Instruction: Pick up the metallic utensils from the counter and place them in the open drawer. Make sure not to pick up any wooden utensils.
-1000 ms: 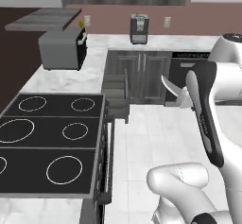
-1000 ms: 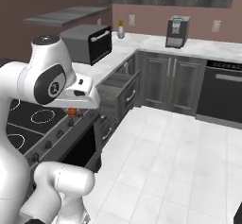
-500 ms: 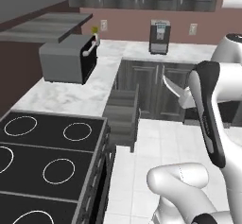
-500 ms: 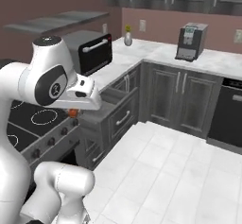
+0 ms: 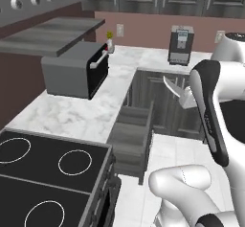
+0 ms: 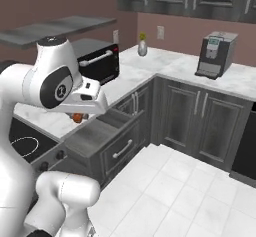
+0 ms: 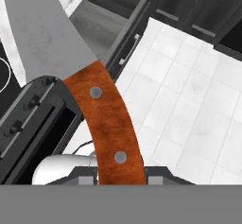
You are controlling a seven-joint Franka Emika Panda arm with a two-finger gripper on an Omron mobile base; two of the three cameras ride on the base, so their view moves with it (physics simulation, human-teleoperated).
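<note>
The arm (image 6: 55,81) is glossy white with rounded, bulbous links, dark grey joint caps and black side panels.

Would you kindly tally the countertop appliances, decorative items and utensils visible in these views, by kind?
Microwave oven: 1
Coffee machine: 1
Small vase with a yellow flower: 1
Knife, silver blade and orange-brown handle, held in the end effector: 1
Total: 4
</note>
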